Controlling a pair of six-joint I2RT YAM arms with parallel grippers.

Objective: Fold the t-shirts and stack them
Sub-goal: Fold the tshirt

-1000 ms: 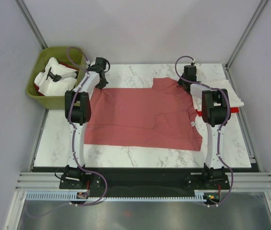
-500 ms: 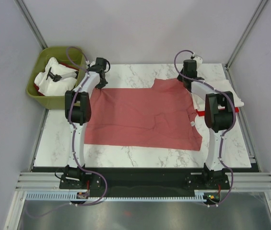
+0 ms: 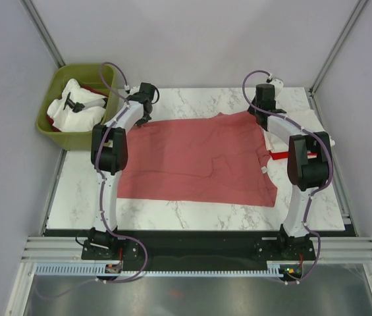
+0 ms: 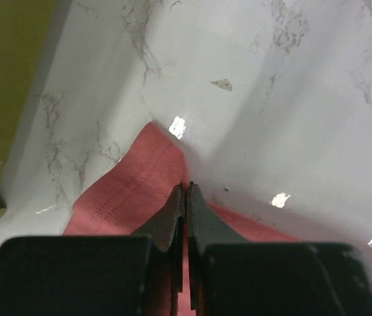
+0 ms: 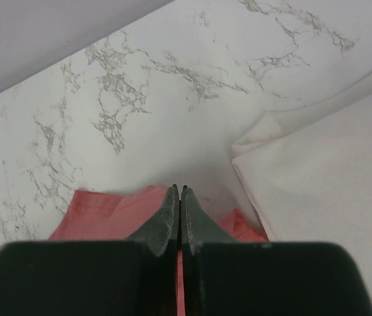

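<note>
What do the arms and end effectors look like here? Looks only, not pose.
Both the left arm and right arm have white links, bulky black joint housings and black bases. A lilac cable loops along each. Left end effector and right end effector: dark tapered fingers on a black blocky body. No markings visible.

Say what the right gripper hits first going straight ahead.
The right gripper, shut on the salmon-red t-shirt, would likely meet bare marble tabletop first; the cream-white t-shirt sits off to the right. Depth is unclear.
</note>
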